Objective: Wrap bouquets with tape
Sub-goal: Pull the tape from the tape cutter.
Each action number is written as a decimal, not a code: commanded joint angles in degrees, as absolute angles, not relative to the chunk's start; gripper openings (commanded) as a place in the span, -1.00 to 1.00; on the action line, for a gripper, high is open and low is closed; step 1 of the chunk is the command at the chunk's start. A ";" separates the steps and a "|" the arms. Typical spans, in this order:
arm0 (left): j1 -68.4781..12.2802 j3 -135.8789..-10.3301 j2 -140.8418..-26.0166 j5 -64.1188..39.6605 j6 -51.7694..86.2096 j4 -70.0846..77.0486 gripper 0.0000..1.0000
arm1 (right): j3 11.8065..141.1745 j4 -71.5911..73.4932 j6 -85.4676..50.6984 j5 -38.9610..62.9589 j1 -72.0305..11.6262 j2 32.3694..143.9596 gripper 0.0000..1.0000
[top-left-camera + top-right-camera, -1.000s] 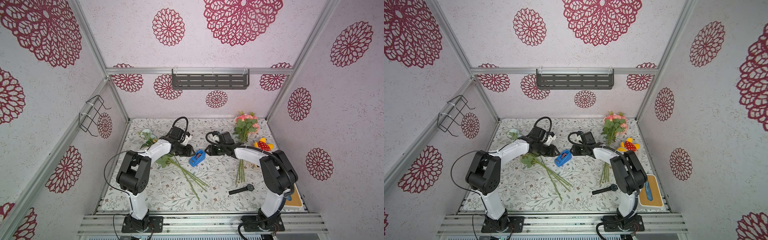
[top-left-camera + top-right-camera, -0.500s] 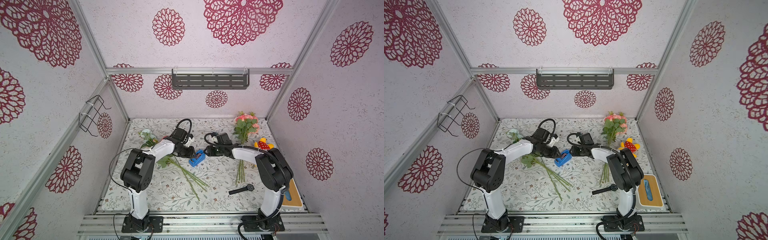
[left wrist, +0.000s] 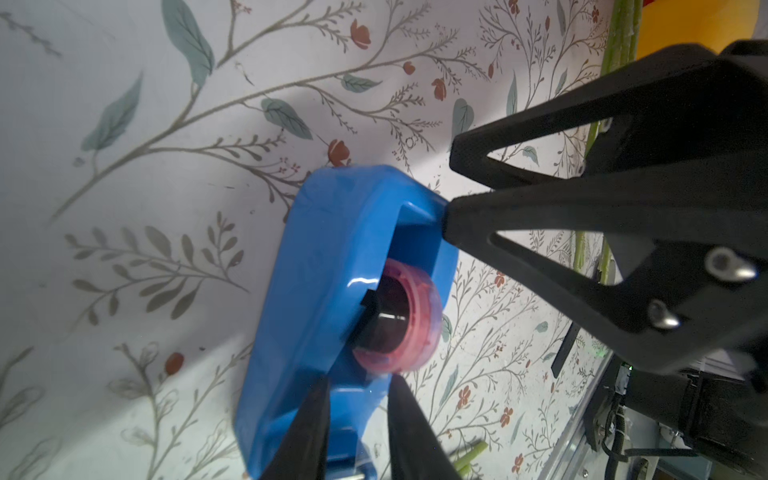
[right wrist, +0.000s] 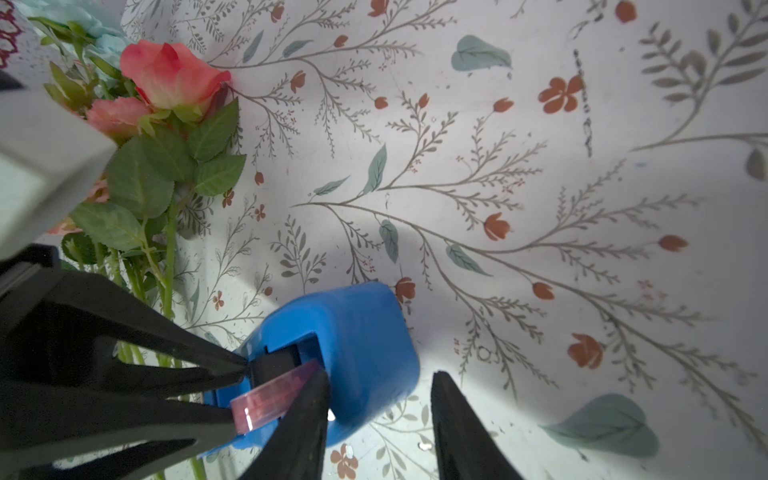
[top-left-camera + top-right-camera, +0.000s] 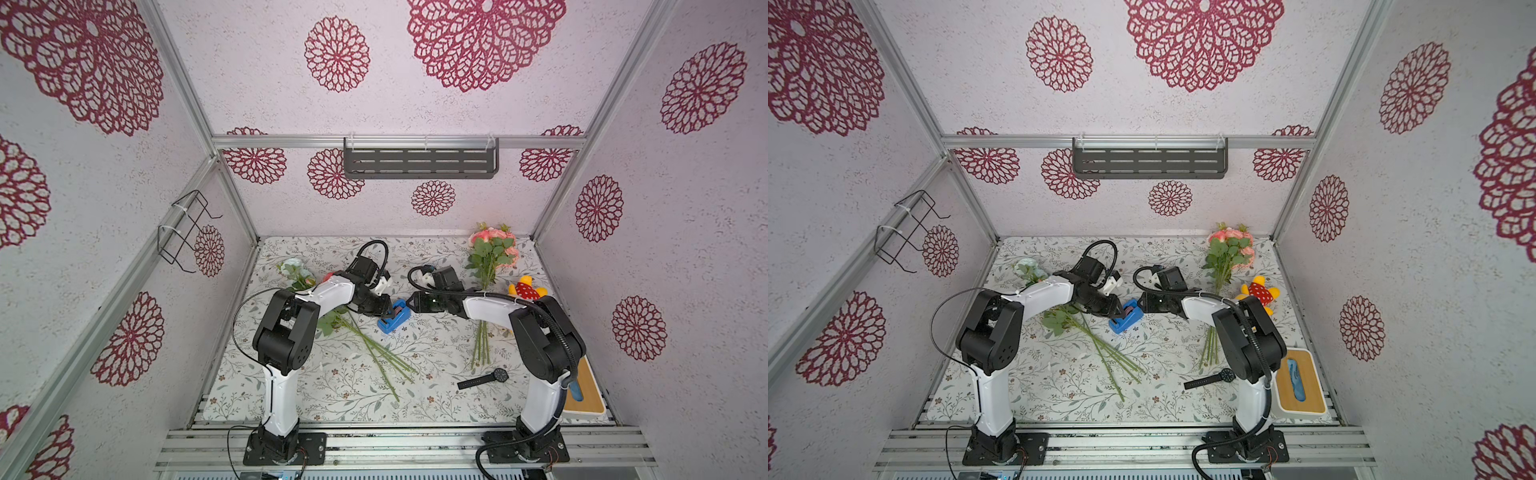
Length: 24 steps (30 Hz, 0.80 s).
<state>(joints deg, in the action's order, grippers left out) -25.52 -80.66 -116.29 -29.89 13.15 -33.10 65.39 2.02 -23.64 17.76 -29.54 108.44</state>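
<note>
Everything sits on the tabletop (image 5: 436,409). Both arms reach in low over it from the near rail, elbows out and forearms folded inward, so the wrists nearly meet at the middle and the tools slant steeply down toward the dispenser.

The left arm (image 5: 332,291) lies across the leafy part of the bouquet with pale blue blooms (image 5: 330,325), whose stems fan loose toward me. The pink bouquet (image 5: 490,253) lies well apart near the right wall, and its stems pass under the right arm (image 5: 490,307). I can see no binding on either bunch, so I judge we are early, at the step of fetching tape.

The blue dispenser (image 5: 392,322) rests on the tabletop between the two bunches, within reach of both arms. I take that as the reason they converge here: one to steady it, the other to draw tape.

The left tool (image 3: 359,386) comes in at one end, its fingers drawn narrow on either side of the dispenser's wall beside the roll. Whether they truly pinch it I cannot tell. The right tool (image 4: 378,376) comes from the opposite end with its jaws parted. One fingertip rests against the dispenser by the roll and the other hangs clear outside the blue wall, so it grips nothing.

The tape (image 3: 399,320), a small pink-red roll on a black core, sits in the dispenser's cradle. I cannot make out its free end.
</note>
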 commanded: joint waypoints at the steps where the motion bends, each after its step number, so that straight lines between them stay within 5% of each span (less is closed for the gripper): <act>1: -25.59 -81.39 -117.90 -31.05 10.54 -35.30 -0.47 | 65.53 0.00 -23.64 17.14 -30.07 109.77 -0.15; 11: -25.67 -81.15 -118.12 -31.38 8.79 -39.58 -0.68 | 65.46 -0.09 -23.64 16.18 -30.19 110.07 -0.15; 17: -25.59 -81.19 -117.20 -32.17 9.46 -39.31 -1.00 | 64.87 -0.09 -23.60 15.74 -30.18 110.08 -0.15; 24: -25.27 -81.74 -114.12 -34.46 11.77 -39.87 -1.00 | 64.94 -1.53 -22.17 13.14 -31.67 110.49 -0.16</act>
<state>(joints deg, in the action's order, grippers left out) -25.50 -81.19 -116.90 -32.58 11.42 -36.80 65.41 3.16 -23.57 16.38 -30.48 109.03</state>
